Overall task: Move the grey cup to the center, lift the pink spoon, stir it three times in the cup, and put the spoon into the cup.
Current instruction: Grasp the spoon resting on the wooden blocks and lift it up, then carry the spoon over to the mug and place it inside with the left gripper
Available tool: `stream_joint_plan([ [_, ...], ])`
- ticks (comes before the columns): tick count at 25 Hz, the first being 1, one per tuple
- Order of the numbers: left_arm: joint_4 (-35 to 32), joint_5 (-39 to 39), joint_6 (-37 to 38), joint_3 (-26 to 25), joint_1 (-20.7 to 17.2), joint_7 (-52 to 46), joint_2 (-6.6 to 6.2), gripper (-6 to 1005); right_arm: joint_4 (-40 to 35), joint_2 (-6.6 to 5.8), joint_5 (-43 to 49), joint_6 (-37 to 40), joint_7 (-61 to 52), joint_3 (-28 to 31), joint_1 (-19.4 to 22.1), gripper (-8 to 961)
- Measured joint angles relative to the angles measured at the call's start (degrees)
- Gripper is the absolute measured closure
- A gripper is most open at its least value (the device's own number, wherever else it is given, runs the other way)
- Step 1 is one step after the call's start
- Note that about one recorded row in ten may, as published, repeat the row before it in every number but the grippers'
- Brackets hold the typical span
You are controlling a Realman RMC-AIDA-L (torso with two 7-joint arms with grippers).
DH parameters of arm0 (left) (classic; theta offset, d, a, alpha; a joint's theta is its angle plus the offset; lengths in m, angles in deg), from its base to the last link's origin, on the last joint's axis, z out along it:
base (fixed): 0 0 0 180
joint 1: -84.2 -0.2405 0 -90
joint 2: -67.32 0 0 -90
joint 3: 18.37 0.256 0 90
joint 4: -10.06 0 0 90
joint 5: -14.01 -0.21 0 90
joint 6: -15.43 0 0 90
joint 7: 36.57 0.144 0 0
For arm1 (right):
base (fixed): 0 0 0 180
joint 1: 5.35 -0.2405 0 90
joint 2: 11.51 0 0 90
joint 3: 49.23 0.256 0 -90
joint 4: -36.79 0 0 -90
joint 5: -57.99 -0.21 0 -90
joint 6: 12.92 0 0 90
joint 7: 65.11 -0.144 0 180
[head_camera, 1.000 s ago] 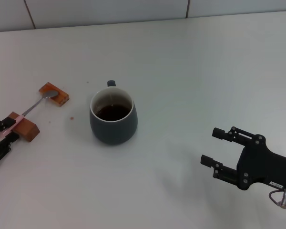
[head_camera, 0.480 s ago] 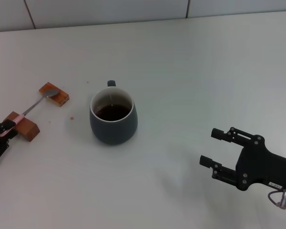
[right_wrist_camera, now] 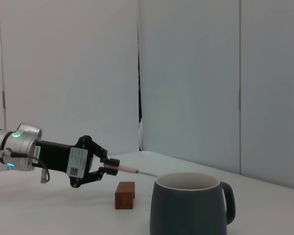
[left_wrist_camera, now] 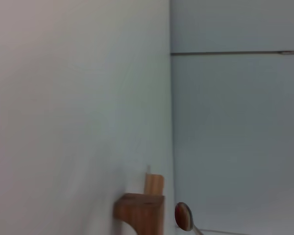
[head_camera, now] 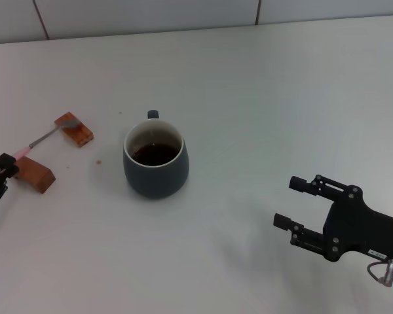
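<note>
The grey cup (head_camera: 154,159) with dark liquid stands upright mid-table; it also shows in the right wrist view (right_wrist_camera: 191,207). The pink spoon (head_camera: 42,139) is held by its pink handle in my left gripper (head_camera: 4,169) at the far left edge. The handle is raised off the near wooden block (head_camera: 37,174), and the bowl hangs over the far block (head_camera: 75,129). In the right wrist view my left gripper (right_wrist_camera: 111,167) is shut on the spoon (right_wrist_camera: 130,170), which points toward the cup. My right gripper (head_camera: 292,203) is open and empty at the front right.
The two brown wooden blocks lie left of the cup; the left wrist view shows both blocks (left_wrist_camera: 139,209) and the spoon bowl (left_wrist_camera: 183,216). A tiled wall (head_camera: 183,13) runs along the table's back edge.
My left gripper has risen and lifted the spoon's pink handle off the near block. The cup and the right arm have barely moved.
</note>
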Motion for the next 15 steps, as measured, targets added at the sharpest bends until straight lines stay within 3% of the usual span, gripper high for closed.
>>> stream_joint_plan([
  [8, 0.03, 0.78, 2.0, -0.54, -0.15, 1.88, 0.36, 871, 0.76, 0.0, 0.0, -0.46, 0.01, 0.0, -0.08, 257],
  [15, -0.89, 7.06, 11.38, -0.61, 2.53, 11.99, 1.2, 870, 0.79, 0.0, 0.08, -0.51, 0.02, -0.09, 0.1, 257],
])
